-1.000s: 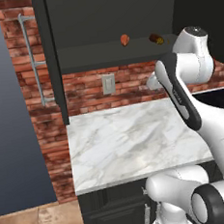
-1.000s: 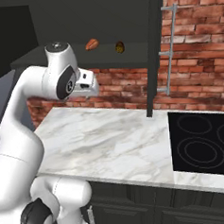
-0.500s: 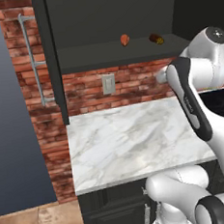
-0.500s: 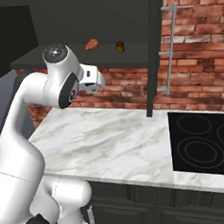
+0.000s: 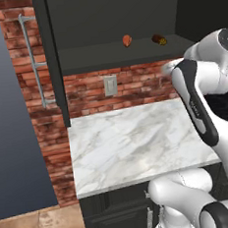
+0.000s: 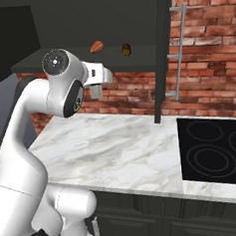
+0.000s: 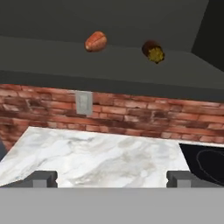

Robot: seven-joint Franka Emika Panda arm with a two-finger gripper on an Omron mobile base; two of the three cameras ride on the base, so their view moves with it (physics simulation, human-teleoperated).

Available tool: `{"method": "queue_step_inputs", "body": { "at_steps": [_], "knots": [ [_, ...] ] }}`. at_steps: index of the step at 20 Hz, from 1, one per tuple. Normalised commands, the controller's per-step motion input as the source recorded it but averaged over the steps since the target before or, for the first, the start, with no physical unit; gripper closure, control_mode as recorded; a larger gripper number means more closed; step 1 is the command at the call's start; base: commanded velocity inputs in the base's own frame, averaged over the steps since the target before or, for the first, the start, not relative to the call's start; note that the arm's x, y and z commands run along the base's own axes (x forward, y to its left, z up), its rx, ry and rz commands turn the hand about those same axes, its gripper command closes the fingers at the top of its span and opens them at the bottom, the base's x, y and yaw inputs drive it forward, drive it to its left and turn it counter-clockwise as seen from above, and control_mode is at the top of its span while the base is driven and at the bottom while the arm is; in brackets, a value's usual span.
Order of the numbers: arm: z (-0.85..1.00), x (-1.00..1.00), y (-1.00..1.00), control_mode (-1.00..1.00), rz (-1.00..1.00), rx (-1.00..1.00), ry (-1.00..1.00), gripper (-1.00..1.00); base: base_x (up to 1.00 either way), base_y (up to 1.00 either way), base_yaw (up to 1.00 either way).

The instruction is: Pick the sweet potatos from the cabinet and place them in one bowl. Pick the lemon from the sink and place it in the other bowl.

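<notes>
Two sweet potatos lie on the shelf of the open dark cabinet point(image 5: 105, 55): an orange one point(image 5: 126, 40) point(image 6: 97, 45) point(image 7: 96, 41) and, to its right, a darker brown one point(image 5: 159, 39) point(image 6: 126, 50) point(image 7: 152, 51). My gripper point(image 7: 112, 179) is open, its fingertips point(image 7: 43, 178) wide apart with nothing between them. It hangs over the marble counter, below the shelf and short of it, looking up at both tubers. My white hand point(image 6: 98, 74) sits just under the shelf's front edge, below the orange tuber in the right base view.
The marble counter point(image 5: 128, 139) runs under the cabinet, with a black cooktop point(image 6: 214, 150) at its right end. A wall outlet point(image 7: 83, 103) is set in the brick backsplash. The cabinet door point(image 6: 161, 52) stands open, its silver bar handle point(image 6: 177, 51) facing outward.
The arm's upper joints have swung to the right in the left base view. The hand has lifted slightly toward the shelf. The sweet potatos have not moved.
</notes>
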Motion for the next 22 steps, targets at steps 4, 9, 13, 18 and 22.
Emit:
{"method": "queue_step_inputs", "body": {
  "at_steps": [4, 9, 13, 18, 22],
  "knots": [
    [0.43, 0.27, -0.17, -1.00, -0.05, 0.00, 0.00, -1.00, 0.00, 0.00, 0.00],
    [0.22, 0.17, -0.32, -1.00, -0.01, 0.00, 0.01, -1.00, 0.00, 0.00, 0.00],
    [0.00, 0.04, -0.31, -1.00, 0.00, 0.01, 0.00, -1.00, 0.00, 0.00, 0.00],
    [0.00, 0.26, -0.12, -1.00, -0.01, 0.02, 0.00, -1.00, 0.00, 0.00, 0.00],
    [0.00, 0.38, -0.05, -1.00, -0.02, 0.01, 0.00, -1.00, 0.00, 0.00, 0.00]
  ]
}}
